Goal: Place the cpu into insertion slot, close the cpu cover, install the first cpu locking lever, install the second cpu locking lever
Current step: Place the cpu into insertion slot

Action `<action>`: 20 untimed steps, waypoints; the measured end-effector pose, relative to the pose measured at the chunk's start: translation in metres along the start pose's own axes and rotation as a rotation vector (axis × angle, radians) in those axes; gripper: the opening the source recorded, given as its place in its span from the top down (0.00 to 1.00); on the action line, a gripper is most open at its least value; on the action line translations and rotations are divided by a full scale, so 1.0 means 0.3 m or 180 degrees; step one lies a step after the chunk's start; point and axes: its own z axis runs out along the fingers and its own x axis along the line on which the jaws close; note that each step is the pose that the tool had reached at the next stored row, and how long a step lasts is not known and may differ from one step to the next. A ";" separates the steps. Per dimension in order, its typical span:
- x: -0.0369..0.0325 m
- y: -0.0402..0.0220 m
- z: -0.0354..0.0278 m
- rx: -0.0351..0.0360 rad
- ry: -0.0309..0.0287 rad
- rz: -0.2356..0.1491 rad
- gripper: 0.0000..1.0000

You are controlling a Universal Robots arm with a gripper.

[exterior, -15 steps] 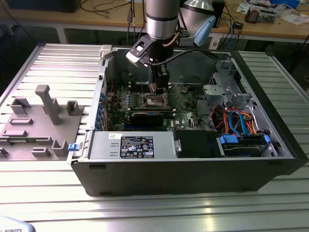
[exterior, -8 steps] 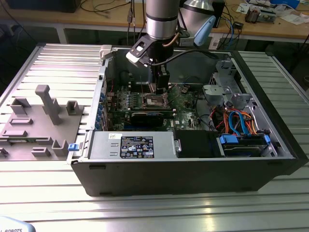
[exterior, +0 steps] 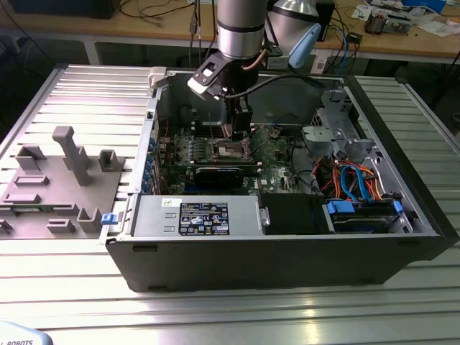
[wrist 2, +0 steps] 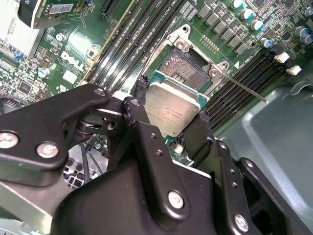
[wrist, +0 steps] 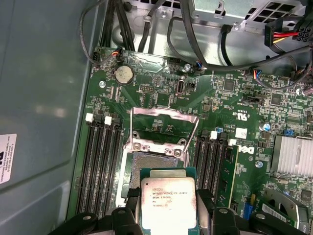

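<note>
My gripper (wrist 2: 172,105) is shut on the cpu (wrist 2: 171,111), a flat square chip with a silver-grey top, pinched by its edges between the two black fingers. In the first wrist view the cpu (wrist: 168,198) hangs just short of the insertion slot (wrist: 152,159), overlapping its near edge. The dark socket (wrist 2: 185,67) lies exposed. The cpu cover (wrist: 164,125), a silvery frame, is swung open beyond the slot. A thin locking lever (wrist 2: 244,88) sticks out free beside the socket. In the exterior view the gripper (exterior: 237,135) reaches down inside the computer case over the slot (exterior: 228,149).
Long black memory slots (wrist: 100,161) flank the socket on both sides. The open computer case (exterior: 287,244) holds a power supply (exterior: 205,215), cables (exterior: 352,180) and a drive cage (exterior: 334,118). A grey fixture block (exterior: 61,180) sits at the exterior view's left.
</note>
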 end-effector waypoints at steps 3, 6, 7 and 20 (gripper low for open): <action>0.000 0.000 0.001 0.0000 0.0000 0.0005 0.45; 0.000 0.000 0.003 0.0000 0.0000 0.0011 0.45; 0.000 0.000 0.003 0.0000 0.0000 0.0012 0.45; 0.000 0.000 0.008 0.0001 -0.0001 0.0032 0.45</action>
